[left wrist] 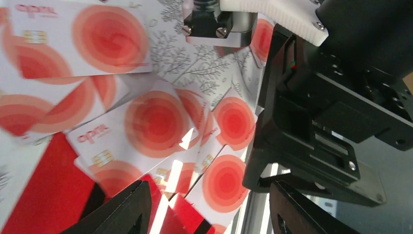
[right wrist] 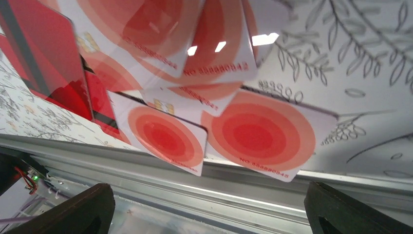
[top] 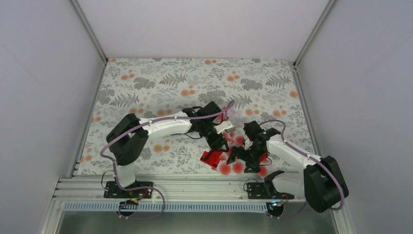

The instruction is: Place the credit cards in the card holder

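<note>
Several credit cards lie in a loose overlapping heap near the table's front edge: solid red ones and pale ones with a red dot. My left gripper hovers over the heap. In the left wrist view it is open, with dotted cards and a red striped card below and between the fingers. My right gripper is over the heap's near side. In the right wrist view it is wide open, and two dotted cards overhang the edge. The card holder is out of view.
The cards rest on a leaf-and-blossom tablecloth. An aluminium rail runs along the near edge just below the overhanging cards. The right arm's black wrist body is close beside my left gripper. Grey walls enclose the table.
</note>
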Robot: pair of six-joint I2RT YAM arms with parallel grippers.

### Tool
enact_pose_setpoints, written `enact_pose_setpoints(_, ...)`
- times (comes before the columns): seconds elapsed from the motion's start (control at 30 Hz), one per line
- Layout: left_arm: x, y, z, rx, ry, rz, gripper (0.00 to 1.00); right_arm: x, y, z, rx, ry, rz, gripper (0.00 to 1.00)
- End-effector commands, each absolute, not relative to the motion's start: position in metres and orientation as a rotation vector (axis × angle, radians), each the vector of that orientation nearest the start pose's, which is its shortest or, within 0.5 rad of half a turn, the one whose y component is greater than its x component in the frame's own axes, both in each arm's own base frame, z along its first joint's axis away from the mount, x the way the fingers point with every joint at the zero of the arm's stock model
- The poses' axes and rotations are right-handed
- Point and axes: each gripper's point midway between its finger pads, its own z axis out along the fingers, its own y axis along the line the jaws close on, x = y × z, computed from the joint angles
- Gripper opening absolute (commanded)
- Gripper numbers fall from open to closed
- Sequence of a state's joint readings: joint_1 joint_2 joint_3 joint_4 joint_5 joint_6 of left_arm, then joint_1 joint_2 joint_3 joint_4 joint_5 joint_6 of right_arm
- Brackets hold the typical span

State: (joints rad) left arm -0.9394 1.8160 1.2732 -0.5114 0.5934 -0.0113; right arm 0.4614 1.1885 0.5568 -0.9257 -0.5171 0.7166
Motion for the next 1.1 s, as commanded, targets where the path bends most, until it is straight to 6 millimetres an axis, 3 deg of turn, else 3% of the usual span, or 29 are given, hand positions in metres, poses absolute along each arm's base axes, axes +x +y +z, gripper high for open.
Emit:
enact_pose_setpoints(0.0,0.155,-0.426,0.109,1.566,2.289,-1.214,0.61,0.089,0.150,0.040,0.521,3.324,0.845,0.99)
enact_pose_setpoints(0.1,0.151,-0.433,0.100,1.600,2.296,-1.208,0.58,0.079,0.146,0.033,0.542,3.350,0.834,0.99)
enact_pose_setpoints(0.27,0.149,-0.442,0.083,1.622,2.327,-1.187,0.53,0.078,0.146,0.026,0.529,3.331,0.856,0.99)
enact_pose_setpoints(0.6,0.141,-0.436,0.053,1.682,2.378,-1.155,0.39,0.087,0.158,0.019,0.432,3.221,1.025,0.96)
enact_pose_setpoints(0.73,0.139,-0.437,0.048,1.695,2.382,-1.169,0.38,0.085,0.162,0.016,0.438,3.178,1.109,0.93)
enact_pose_setpoints(1.07,0.132,-0.433,0.025,1.746,2.418,-1.139,0.36,0.088,0.157,0.013,0.459,3.089,1.114,0.91)
